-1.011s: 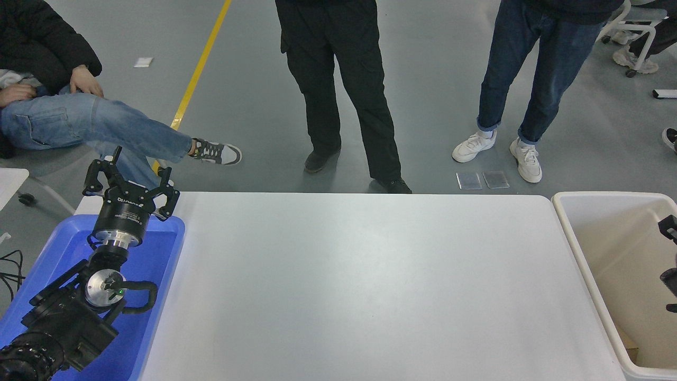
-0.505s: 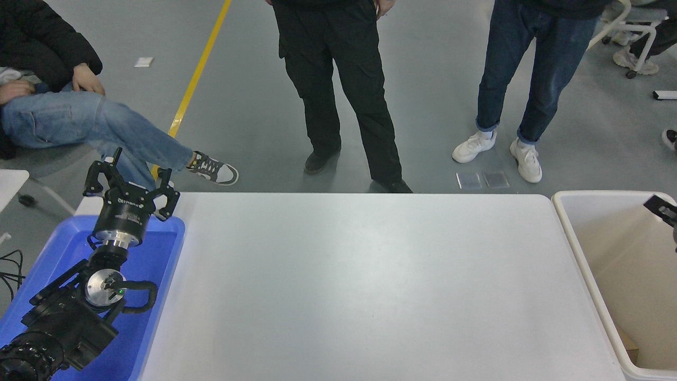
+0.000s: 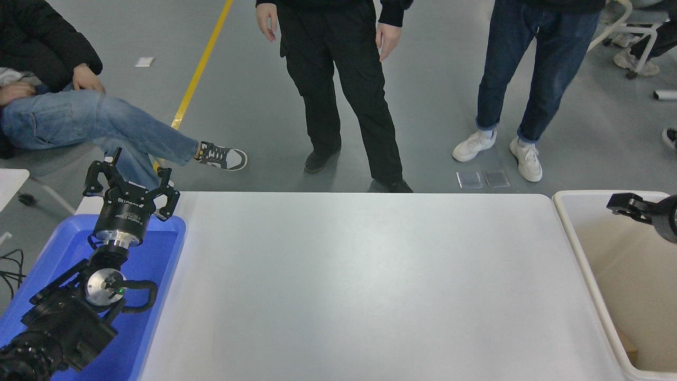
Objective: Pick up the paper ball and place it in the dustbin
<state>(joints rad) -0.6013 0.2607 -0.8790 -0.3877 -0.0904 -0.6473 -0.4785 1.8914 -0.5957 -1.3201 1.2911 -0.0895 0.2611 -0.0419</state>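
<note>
Paper ball: not visible on the surface (image 3: 370, 286) or in the shown part of the bin (image 3: 568, 222), so likely already dropped. Right tool (image 3: 627, 205) hangs over the bin's far corner, its finger state indiscernible. Left tool (image 3: 129, 182), parked above the blue tray (image 3: 158, 275), fingers spread

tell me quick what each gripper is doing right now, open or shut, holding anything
Left gripper: open, holding nothing, parked above the blue tray.
Right gripper: only partly in view at the right edge, over the dustbin; open or shut cannot be told.
</note>
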